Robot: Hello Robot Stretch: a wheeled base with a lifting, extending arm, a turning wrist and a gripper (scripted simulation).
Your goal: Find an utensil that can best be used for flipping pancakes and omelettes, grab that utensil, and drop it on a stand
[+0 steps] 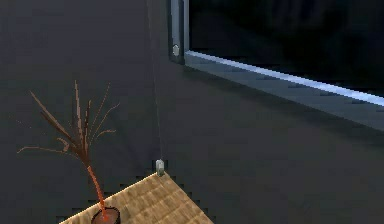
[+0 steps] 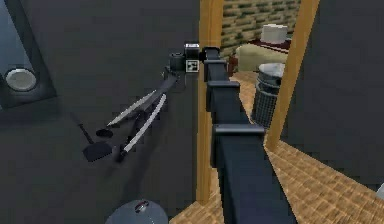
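In the arm side view my arm (image 2: 235,140) rises as a dark bar from the bottom edge. The gripper (image 2: 115,140) reaches down and to the left from its dark body near the white marker squares (image 2: 190,60). Two thin grey fingers (image 2: 135,108) stand in front of a dark wall. At their far end hangs a small dark utensil (image 2: 96,150) with a thin handle and a flat squarish head, clear of the floor. The gripper holds it. Its shape fits a spatula, though it is only a small dark blob.
A dark wall with a window (image 1: 290,40) faces me closely, with a potted plant (image 1: 85,140) on the wood floor (image 1: 150,200). In the arm side view a wooden door frame (image 2: 208,120) stands right by the arm. Beyond it are a grey ribbed bin (image 2: 266,95) and a brick wall. A round grey object (image 2: 140,212) lies low.
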